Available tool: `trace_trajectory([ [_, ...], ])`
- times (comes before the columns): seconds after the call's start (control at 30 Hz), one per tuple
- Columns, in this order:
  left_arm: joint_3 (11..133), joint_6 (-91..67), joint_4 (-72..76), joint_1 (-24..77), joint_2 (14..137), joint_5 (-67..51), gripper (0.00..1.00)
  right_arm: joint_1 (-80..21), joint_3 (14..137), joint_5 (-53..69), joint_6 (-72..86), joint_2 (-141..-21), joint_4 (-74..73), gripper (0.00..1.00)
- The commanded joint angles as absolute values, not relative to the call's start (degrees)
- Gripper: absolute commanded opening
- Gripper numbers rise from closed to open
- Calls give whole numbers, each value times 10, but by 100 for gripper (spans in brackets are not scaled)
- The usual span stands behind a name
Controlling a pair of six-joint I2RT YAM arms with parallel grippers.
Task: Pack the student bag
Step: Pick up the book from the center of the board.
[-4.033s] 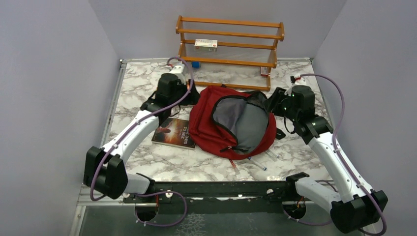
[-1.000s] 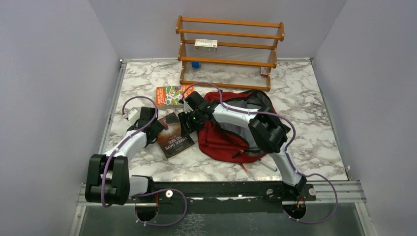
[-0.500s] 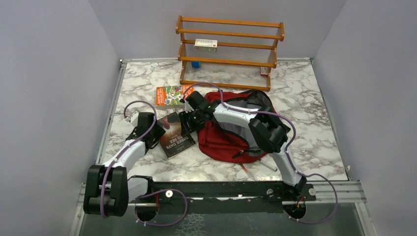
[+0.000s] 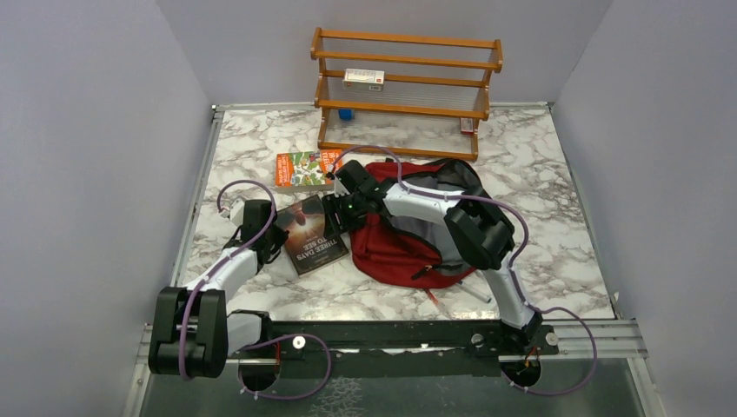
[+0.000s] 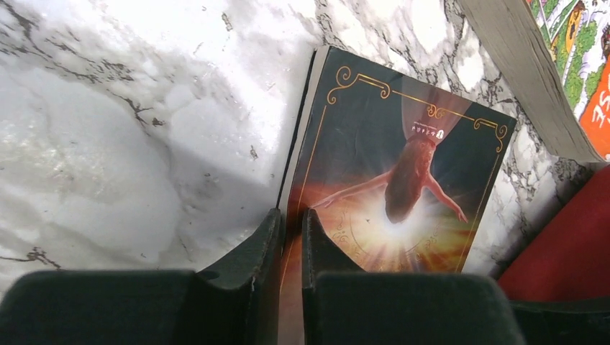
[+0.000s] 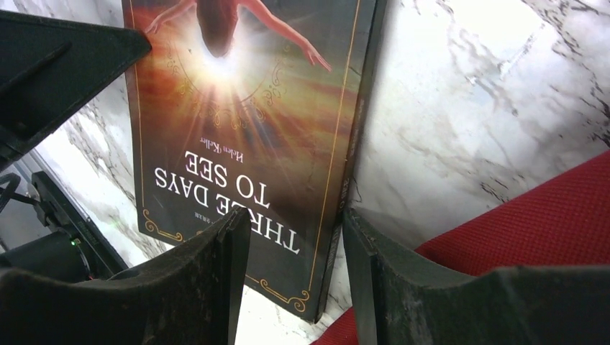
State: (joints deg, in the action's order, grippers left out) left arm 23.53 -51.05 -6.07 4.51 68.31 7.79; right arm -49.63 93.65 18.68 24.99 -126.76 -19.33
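The dark-red student bag [image 4: 395,248] lies mid-table, with my right arm stretched across it. Left of it lies a dark book [image 4: 311,236] titled "Three Days to See". My left gripper [image 4: 276,234] comes in from the left and its jaws are pinched on that book's [image 5: 403,172] left edge; the gripper [image 5: 290,219] shows only a thin strip of cover between its fingers. My right gripper [image 6: 295,219] stands open over the book's [image 6: 252,129] corner by the bag [image 6: 525,215], one finger above the cover, the other beside the spine.
An orange-and-green book [image 4: 300,169] lies just behind the dark one, its page edge in the left wrist view [image 5: 525,65]. A wooden shelf rack [image 4: 404,87] with a small box [image 4: 363,78] stands at the back. Pens [image 4: 456,291] lie in front of the bag.
My left gripper has closed from wide open onto the dark book's edge. The right gripper has moved far left across the bag and stays open. The book has barely moved.
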Motion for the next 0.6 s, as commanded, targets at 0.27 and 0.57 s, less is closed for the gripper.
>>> trace_trajectory([
  [0.27, 186, -553, -162, 52, 722, 50, 0, -455, 822, 199, 354, -1233, -118, 57],
  [0.57, 185, -540, -152, 52, 717, 37, 0, -452, 816, 322, 405, -1270, -36, 55],
])
